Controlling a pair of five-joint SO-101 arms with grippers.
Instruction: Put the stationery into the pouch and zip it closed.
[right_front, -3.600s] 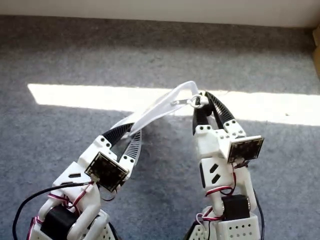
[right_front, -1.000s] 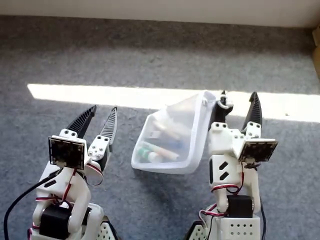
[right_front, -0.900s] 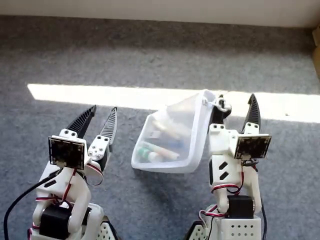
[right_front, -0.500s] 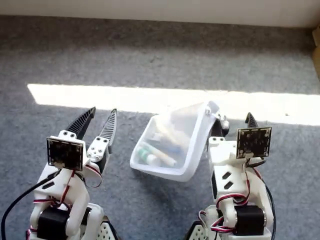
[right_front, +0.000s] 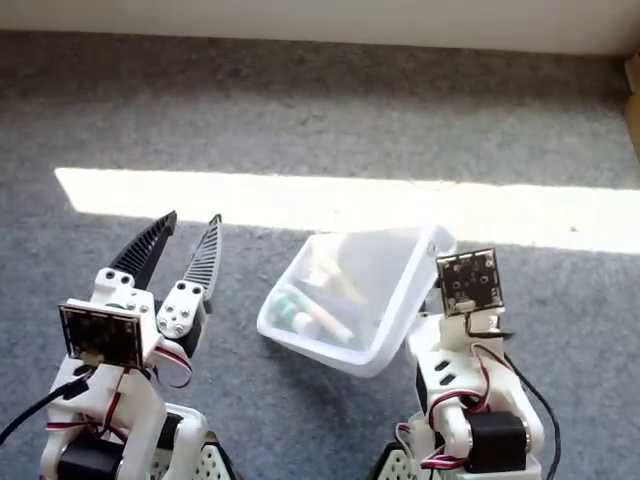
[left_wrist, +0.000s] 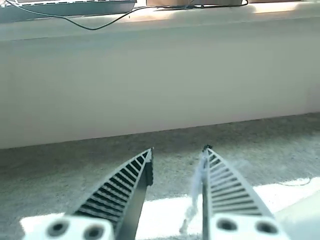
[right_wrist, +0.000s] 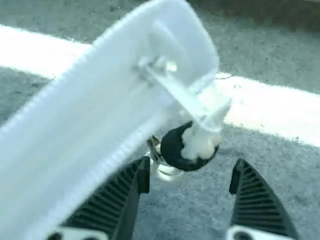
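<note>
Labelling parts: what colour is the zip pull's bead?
The bead is black; right wrist view shows it best.

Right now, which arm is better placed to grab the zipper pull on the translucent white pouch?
Right. The black bead zipper pull hangs just in front of the open right claw, while the left claw stands apart from the translucent white pouch.

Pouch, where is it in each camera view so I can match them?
High view: pouch on the carpet, near the middle, stationery inside.
Left wrist view: maybe the pale corner beside the left tool.
Right wrist view: its zipper edge, just ahead of the right tool.
Shared landmark: the sunlit carpet strip.
</note>
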